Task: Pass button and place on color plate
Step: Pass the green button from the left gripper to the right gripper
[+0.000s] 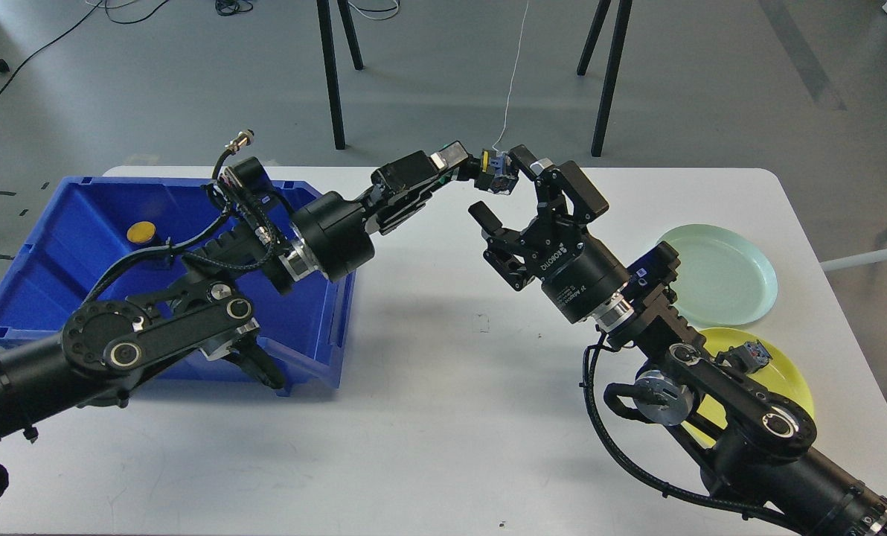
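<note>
My left gripper (481, 165) is shut on a button (497, 173) with a green cap and a dark blue body, held in the air above the table's far edge. My right gripper (501, 186) is open, with one finger (522, 156) right beside the button and the other finger (483, 217) below it. A yellow button (141, 232) lies in the blue bin (64, 246). A yellow plate (775, 368) and a pale green plate (722, 274) sit at the right. A small dark button part (752, 354) rests on the yellow plate.
The white table (443, 417) has its far edge just behind the grippers. Black stand legs (330, 74) rise from the floor beyond the table. My right arm (711, 387) covers part of the yellow plate.
</note>
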Tool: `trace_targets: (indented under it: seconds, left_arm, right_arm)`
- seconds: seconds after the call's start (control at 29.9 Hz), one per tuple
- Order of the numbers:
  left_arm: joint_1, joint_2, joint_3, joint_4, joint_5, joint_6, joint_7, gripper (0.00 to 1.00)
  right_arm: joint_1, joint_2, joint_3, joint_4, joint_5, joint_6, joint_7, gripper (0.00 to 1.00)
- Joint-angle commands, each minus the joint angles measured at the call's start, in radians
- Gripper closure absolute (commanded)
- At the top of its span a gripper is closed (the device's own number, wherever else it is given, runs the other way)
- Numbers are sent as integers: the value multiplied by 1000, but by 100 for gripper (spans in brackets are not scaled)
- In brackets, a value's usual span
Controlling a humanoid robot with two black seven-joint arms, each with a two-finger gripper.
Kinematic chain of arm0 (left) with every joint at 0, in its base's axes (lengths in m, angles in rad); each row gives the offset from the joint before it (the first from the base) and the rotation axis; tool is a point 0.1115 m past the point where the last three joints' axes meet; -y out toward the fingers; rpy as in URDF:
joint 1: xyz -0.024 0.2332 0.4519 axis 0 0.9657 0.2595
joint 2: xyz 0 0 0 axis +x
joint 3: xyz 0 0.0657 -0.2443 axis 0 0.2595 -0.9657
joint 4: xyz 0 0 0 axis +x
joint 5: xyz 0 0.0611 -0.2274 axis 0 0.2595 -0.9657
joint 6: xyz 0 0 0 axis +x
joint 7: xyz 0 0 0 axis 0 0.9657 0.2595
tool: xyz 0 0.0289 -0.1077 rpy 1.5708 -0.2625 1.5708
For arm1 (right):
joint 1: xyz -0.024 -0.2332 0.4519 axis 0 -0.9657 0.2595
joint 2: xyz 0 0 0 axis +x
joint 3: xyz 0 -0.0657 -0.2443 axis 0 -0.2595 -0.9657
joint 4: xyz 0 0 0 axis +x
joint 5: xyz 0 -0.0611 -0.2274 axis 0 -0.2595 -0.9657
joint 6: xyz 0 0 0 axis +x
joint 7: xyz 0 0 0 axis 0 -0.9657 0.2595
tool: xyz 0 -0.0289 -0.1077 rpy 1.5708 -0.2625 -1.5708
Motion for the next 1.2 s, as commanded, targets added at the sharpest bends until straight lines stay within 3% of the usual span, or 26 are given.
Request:
trace_targets:
  seconds: [0.0,0.13,0.27,0.5,0.7,0.84,1.0,1.07,1.17]
  left_arm:
    - [0,2,1,0,0,0,0,73]
    - [0,3,1,0,0,0,0,73]
    - [0,2,1,0,0,0,0,73]
    - [0,3,1,-2,0,-2,0,72]
    - [0,2,2,-2,0,-3,0,69]
    - [6,2,1,-2,0,-2,0,50]
    - [15,0,-38,-5,-15,-6,0,11]
    - [34,-2,-70,-6,-17,-11,0,4]
    - [45,-2,-98,-8,-17,-20,0,3]
  right_arm:
    - [3,5,1,-1,0,-2,0,13]
    - [6,5,3,-1,1,-3,0,23]
    - [6,3,5,2,1,-9,0,41]
    - [0,3,0,5,3,-3,0,82]
    - [-3,3,-2,10,3,-3,0,90]
    - [-5,2,5,12,4,-3,0,94]
    - [-6,0,11,13,4,-5,0,96]
    - [-8,-3,15,12,4,-8,0,96]
    - [-11,-9,35,13,4,-8,0,97]
